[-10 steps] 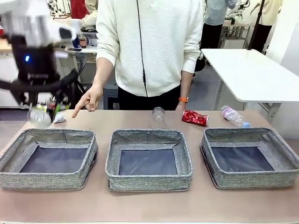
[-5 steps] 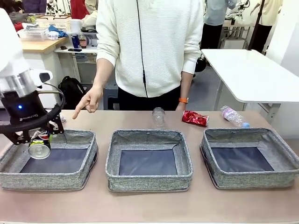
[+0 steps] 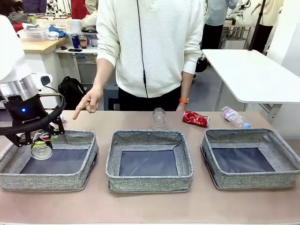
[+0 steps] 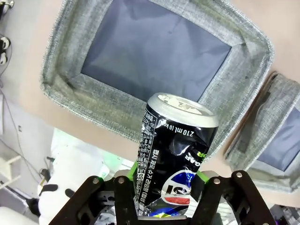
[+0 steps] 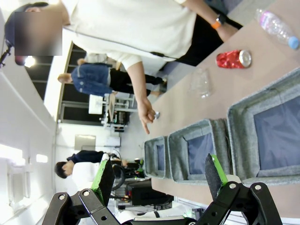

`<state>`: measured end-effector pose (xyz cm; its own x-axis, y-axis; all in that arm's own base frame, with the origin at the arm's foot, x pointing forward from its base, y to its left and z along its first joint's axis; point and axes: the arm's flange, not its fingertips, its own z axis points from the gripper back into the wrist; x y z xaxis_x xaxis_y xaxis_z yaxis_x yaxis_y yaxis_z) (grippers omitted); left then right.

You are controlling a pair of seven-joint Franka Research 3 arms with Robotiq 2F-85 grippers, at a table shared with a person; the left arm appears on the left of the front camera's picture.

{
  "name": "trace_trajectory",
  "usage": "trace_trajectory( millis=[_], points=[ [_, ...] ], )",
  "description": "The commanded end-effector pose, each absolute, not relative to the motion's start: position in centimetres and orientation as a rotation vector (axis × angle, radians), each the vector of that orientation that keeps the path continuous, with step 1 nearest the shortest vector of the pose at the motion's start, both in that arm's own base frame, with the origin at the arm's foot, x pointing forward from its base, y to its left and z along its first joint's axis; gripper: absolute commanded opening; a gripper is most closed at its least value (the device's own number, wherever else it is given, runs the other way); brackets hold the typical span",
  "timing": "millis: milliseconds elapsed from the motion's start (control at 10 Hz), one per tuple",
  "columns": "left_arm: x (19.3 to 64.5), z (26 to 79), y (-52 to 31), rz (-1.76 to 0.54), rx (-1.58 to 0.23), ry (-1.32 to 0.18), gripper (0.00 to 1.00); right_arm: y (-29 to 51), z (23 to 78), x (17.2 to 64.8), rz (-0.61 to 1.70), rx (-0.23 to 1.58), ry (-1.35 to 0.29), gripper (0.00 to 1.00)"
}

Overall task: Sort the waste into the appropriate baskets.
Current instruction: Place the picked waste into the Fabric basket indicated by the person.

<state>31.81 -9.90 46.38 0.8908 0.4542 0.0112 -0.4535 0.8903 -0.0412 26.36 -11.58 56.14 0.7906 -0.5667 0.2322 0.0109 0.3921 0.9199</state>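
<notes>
a: status of the left hand (image 3: 41, 143)?

b: it hangs over the left basket (image 3: 89, 147), near that basket's far-left corner, with the dark can (image 3: 41, 148) between its green pads. the can sits base-up in the pads, open end down toward the basket floor, so a release should drop it straight inside the soft walls.

a: is the can clamped?

b: in the left wrist view the can (image 4: 174, 154) sits between the pads (image 4: 131, 169) and both sides look close to its dented wall, but whether they are pressing or just parting i cannot tell from this angle. treat it as a release in progress, as a judgement only.

a: right hand (image 5: 160, 176)?

b: fingers wide apart, nothing between them, held well back from the bench (image 3: 140, 206).

a: remaining waste?

b: along the far edge of the bench: a clear bottle (image 3: 159, 117) beyond the middle basket (image 3: 149, 180), a red can (image 3: 196, 118) lying on its side to its right, a second clear bottle (image 3: 234, 116) beyond the right basket (image 3: 286, 161). all three baskets show bare bottoms.

a: the person?

b: one hand (image 3: 88, 101) points down at the far-left bench area, probably marking the left basket as the one for cans.
</notes>
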Motion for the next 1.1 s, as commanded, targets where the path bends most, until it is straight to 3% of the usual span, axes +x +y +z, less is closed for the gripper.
trace_trajectory(
  millis=[0,100,200,800,1000],
  points=[
    [32.4,45.9,-10.0,0.489,-0.050,-0.016,0.54,-11.7,56.2,26.6,-0.369,1.140,-0.596,1.00],
    [32.6,45.9,-10.1,0.491,-0.064,-0.030,0.90,-11.7,56.2,26.6,-0.369,1.140,-0.596,1.00],
    [32.8,46.1,-10.2,0.501,-0.067,-0.035,1.00,-11.7,56.2,26.6,-0.369,1.140,-0.596,1.00],
    [32.8,47.8,-10.4,0.495,-0.087,-0.059,1.00,-11.7,56.2,26.6,-0.369,1.140,-0.596,1.00],
    [32.6,49.0,-11.3,0.430,-0.192,-0.036,1.00,-11.7,56.2,26.6,-0.369,1.140,-0.596,1.00]
  ],
)
